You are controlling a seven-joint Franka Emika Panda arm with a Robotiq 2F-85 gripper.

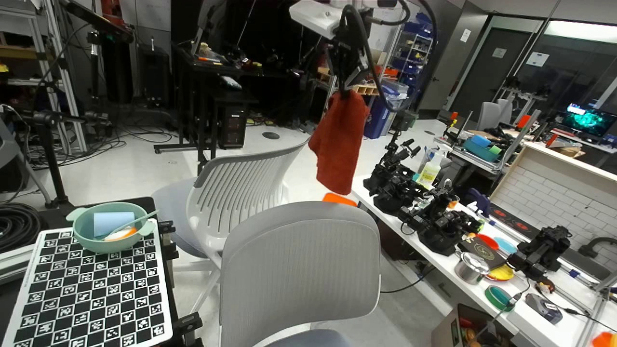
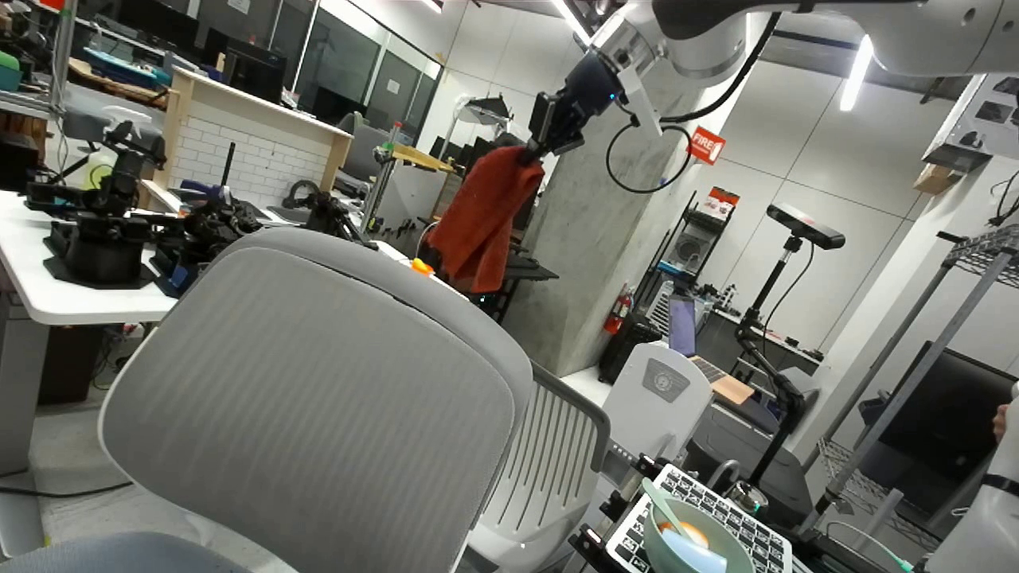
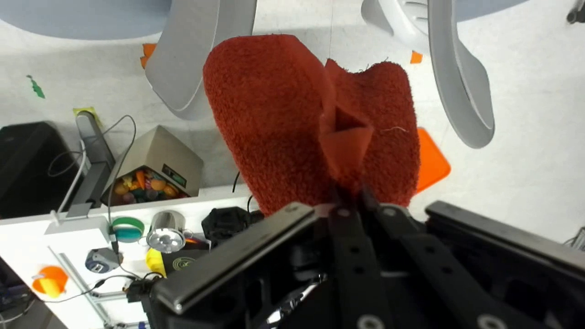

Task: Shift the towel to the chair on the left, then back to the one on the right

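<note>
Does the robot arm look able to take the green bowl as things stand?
Probably not: its gripper holds the red towel, which would likely need releasing before grasping the bowl.

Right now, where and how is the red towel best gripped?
Take the towel by its top end, from above, where the claw pinches it. The rest hangs limp below, so it should drape easily over a chair back.

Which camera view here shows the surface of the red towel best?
The wrist view: the red towel appears largest there, with its nap, folds and a pale thread visible, though its gripped end is partly covered. Both exterior views show it smaller, hanging from the gripper, with little surface detail.
</note>
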